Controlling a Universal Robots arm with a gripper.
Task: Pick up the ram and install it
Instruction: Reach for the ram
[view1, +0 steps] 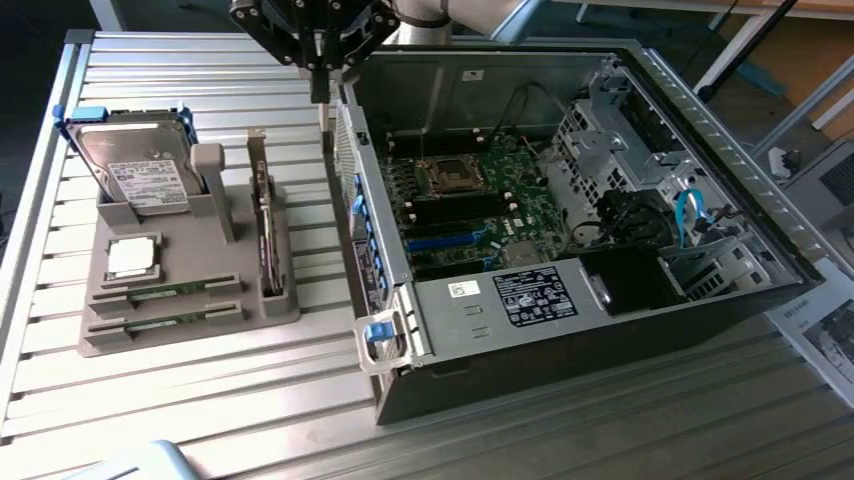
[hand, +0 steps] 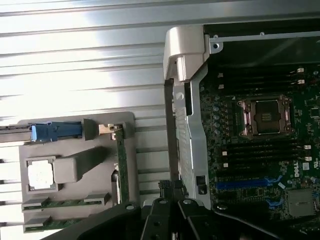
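1. Gripper (view1: 320, 96) is seen at the top centre of the exterior view, above the slatted metal table (view1: 174, 60). It is placed over the gap between the grey holder (view1: 200, 335) and the open computer case (view1: 601, 345).
2. Its fingers are pressed together, and nothing is grasped between them.
3. One ram stick (view1: 167, 291) is laid flat in a front slot of the holder, at the lower left of the exterior view. A second ram stick (view1: 158, 322) is laid just in front of it. Both are well apart from the gripper.
4. On the same holder a hard drive (view1: 127, 165) is stood upright at the back. A silver processor (view1: 131, 258) is laid in the middle, and an expansion card (view1: 268, 240) is stood on edge at the side nearer the case.
5. Inside the case the green motherboard (view1: 514, 200) is exposed, with the processor socket (view1: 450, 176) on it. Dark memory slots (hand: 265, 148) are seen beside the socket.
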